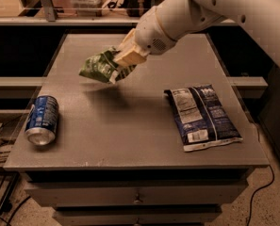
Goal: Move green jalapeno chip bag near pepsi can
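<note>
The green jalapeno chip bag hangs in the air above the left middle of the grey table, casting a shadow below. My gripper is shut on the bag's right end and holds it clear of the surface. The white arm reaches in from the upper right. The pepsi can lies on its side near the table's front left edge, silver top toward the front. The bag is up and to the right of the can, apart from it.
A larger dark-blue chip bag lies flat on the right side of the table. Drawers sit under the table front. A shelf with clutter runs along the back. Cables lie on the floor at the left.
</note>
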You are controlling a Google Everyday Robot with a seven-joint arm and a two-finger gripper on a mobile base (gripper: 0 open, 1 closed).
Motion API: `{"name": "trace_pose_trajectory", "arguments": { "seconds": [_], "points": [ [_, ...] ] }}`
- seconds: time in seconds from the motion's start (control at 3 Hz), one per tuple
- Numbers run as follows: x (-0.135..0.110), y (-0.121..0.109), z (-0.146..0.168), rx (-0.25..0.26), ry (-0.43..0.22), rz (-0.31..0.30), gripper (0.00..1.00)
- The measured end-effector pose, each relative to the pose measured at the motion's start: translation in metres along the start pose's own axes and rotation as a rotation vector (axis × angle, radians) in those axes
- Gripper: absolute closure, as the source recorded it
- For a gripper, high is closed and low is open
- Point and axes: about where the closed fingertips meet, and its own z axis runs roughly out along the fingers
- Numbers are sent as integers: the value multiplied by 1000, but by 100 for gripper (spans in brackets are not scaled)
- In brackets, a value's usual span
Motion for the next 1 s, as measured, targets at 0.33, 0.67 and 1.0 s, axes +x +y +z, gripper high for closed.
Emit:
{"name": "trace_pose_trajectory", "arguments": {
  "seconds": [0.33, 0.67, 1.0],
  "points": [
    [-25, 41, 29, -99, -55, -65, 82],
    [-32, 69, 49, -151, -88, -76, 59],
    [-31, 85, 65, -173, -114, -65, 35]
  ]
}}
